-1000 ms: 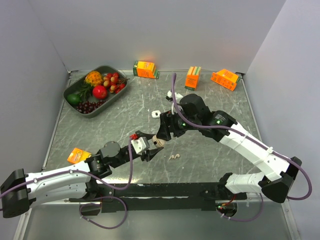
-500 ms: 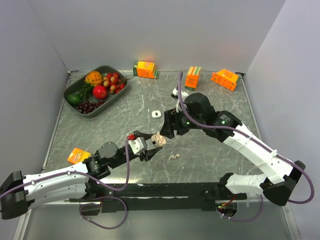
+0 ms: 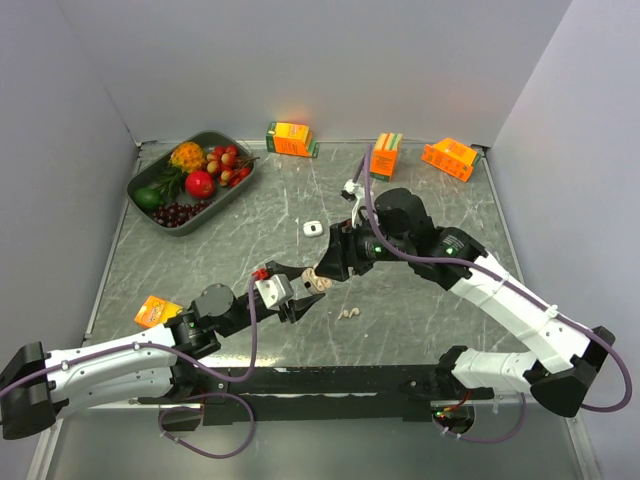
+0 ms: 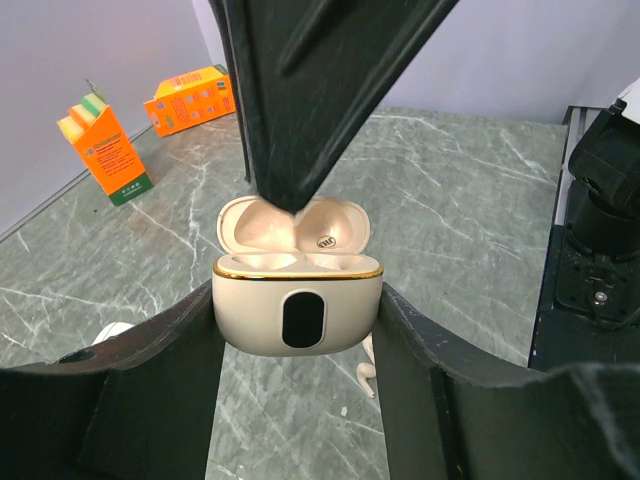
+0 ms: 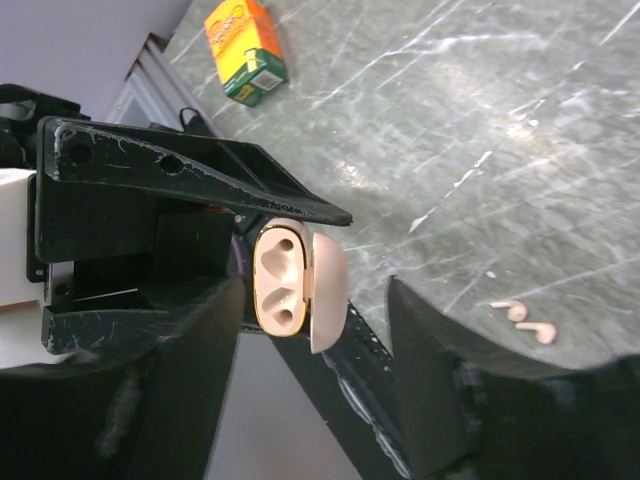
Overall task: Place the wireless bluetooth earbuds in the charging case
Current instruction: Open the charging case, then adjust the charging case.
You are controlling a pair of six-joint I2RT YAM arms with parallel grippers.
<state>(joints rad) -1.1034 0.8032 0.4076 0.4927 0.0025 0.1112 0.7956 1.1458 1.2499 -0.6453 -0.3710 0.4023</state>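
Currently: one open charging case (image 4: 250,320), two earbuds (image 3: 348,313) lying together.

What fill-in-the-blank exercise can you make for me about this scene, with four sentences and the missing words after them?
1. The ___ gripper holds the charging case.
2. The lid of the case stands ___.
3. Both wells inside the case are ___.
4. Beside each other on the table lie ___ earbuds.
Missing words: left; open; empty; two.
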